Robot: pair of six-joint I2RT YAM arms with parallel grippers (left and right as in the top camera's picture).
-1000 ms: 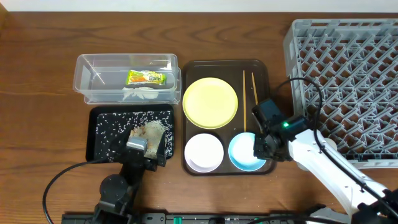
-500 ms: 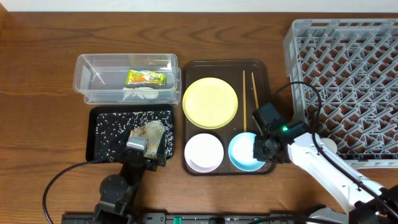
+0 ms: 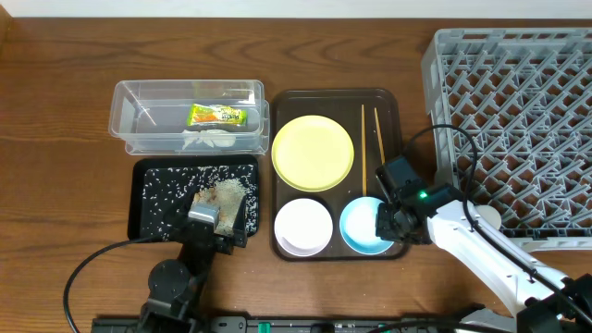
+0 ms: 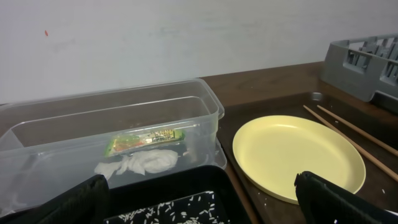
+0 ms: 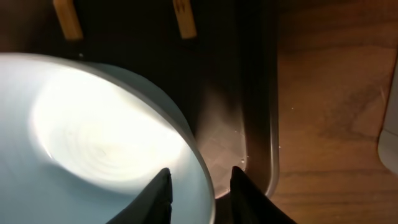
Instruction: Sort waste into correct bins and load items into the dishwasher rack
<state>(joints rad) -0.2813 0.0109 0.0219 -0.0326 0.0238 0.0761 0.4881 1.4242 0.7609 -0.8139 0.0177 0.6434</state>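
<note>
The light-blue bowl [image 3: 357, 228] sits at the front right of the brown serving tray [image 3: 388, 100]. My right gripper [image 3: 387, 225] is open and straddles the bowl's right rim: in the right wrist view [image 5: 200, 193] one finger is inside the bowl [image 5: 93, 137] and one is outside. The white bowl [image 3: 303, 226], the yellow-green plate [image 3: 314, 153] and the two chopsticks [image 3: 370, 139] also lie on that tray. The clear tub [image 3: 129, 111] holds the wrapper [image 3: 217, 116] and the tissue [image 3: 208, 139]. My left gripper [image 3: 217, 231] is open over the black tray [image 3: 153, 199], which holds rice scraps [image 3: 222, 191].
The grey dishwasher rack [image 3: 518, 120] stands at the right, close behind my right arm. The left wrist view shows the tub [image 4: 205, 106], the plate [image 4: 292, 155], the chopsticks [image 4: 354, 134] and a corner of the rack [image 4: 367, 59]. Bare wooden table surrounds everything.
My right gripper has shifted slightly toward the table's front and settled over the light-blue bowl's rim. The left arm has not moved.
</note>
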